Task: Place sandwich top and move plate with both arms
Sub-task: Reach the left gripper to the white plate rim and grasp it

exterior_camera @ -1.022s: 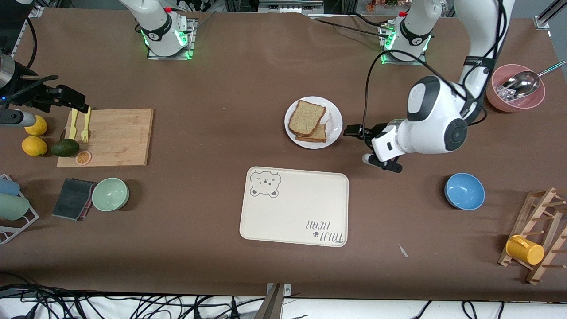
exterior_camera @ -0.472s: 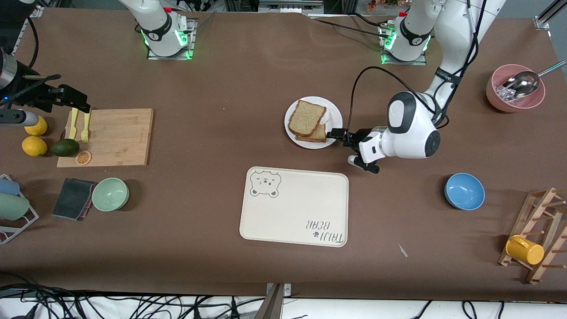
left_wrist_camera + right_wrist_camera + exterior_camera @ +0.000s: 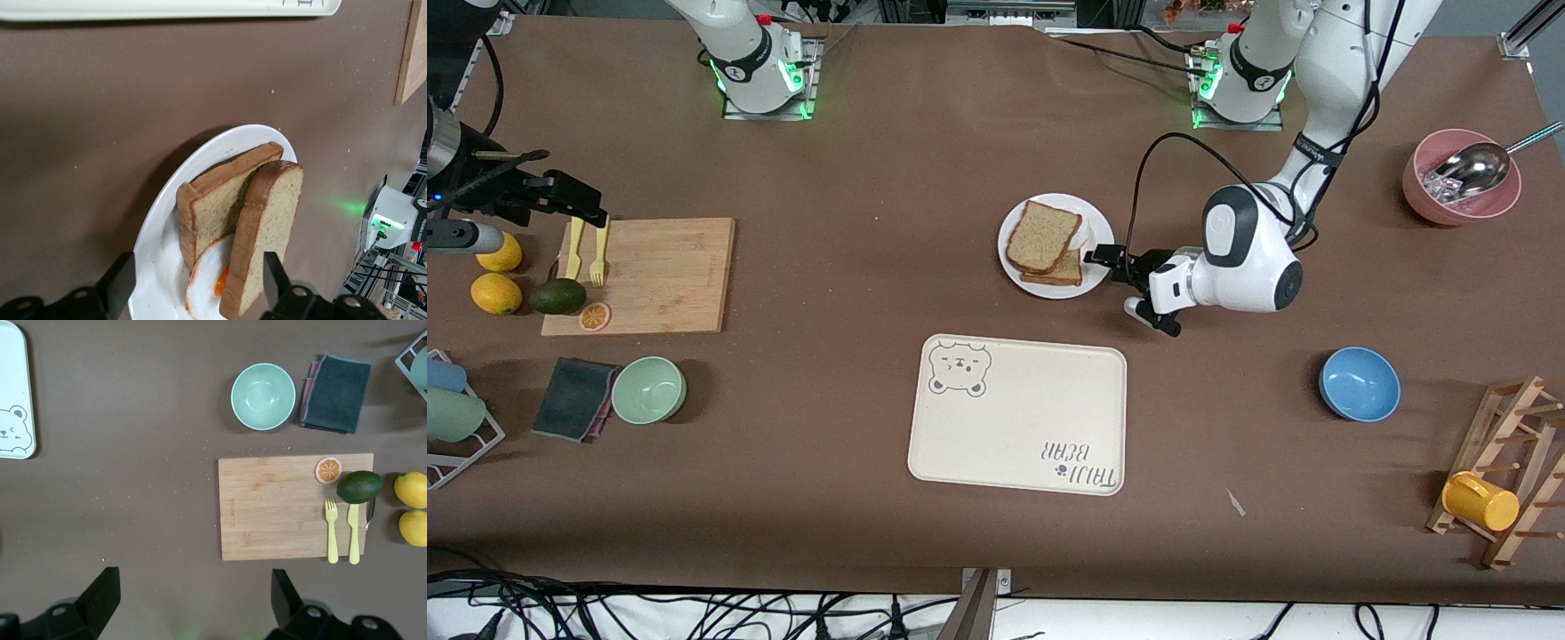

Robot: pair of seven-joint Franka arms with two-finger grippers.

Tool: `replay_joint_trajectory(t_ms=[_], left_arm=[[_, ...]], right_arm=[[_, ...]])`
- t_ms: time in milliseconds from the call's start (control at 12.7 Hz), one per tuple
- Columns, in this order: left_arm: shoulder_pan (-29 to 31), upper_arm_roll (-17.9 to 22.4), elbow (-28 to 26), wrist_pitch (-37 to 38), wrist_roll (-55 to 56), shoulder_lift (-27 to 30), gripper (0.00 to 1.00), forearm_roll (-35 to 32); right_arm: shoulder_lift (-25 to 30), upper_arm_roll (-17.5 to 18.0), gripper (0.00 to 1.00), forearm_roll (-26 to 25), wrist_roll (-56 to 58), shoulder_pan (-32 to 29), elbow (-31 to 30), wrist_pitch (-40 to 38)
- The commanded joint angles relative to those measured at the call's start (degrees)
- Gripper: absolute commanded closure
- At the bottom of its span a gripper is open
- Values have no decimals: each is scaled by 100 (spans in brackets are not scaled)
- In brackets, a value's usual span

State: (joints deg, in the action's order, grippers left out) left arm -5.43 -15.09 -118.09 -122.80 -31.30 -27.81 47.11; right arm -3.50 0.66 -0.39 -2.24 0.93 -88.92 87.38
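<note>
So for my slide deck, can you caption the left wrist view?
Open left gripper at the plate, which holds two bread slices and a fried egg.

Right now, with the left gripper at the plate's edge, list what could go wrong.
1. The left gripper, open at the plate rim, could nudge the plate instead of gripping it.
2. The sandwich top leans askew on the lower slice, with a fried egg exposed; a jolt could slide it off.
3. The right gripper waits over the cutting board, so a lift now would be one-sided.

bare table around plate (image 3: 1100,233), tray (image 3: 1018,413) nearer
</note>
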Motion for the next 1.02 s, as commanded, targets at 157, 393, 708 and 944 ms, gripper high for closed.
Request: replay_joint_trajectory(t_ms=[157, 393, 708, 944], left_arm=[[59, -29, -258, -122, -586, 12, 32, 220], [86, -20, -259, -122, -640, 12, 32, 211], [86, -20, -276, -262, -850, -198, 34, 167], [86, -20, -338, -332, -1087, -312, 39, 210]], right_arm=[[-28, -14, 0, -92, -13, -31, -20, 51], [-28, -23, 0, -101, 22, -40, -11, 42], [-46, -31, 0, -84, 4, -49, 86, 42], [-55, -31, 0, -75, 4, -49, 86, 34]])
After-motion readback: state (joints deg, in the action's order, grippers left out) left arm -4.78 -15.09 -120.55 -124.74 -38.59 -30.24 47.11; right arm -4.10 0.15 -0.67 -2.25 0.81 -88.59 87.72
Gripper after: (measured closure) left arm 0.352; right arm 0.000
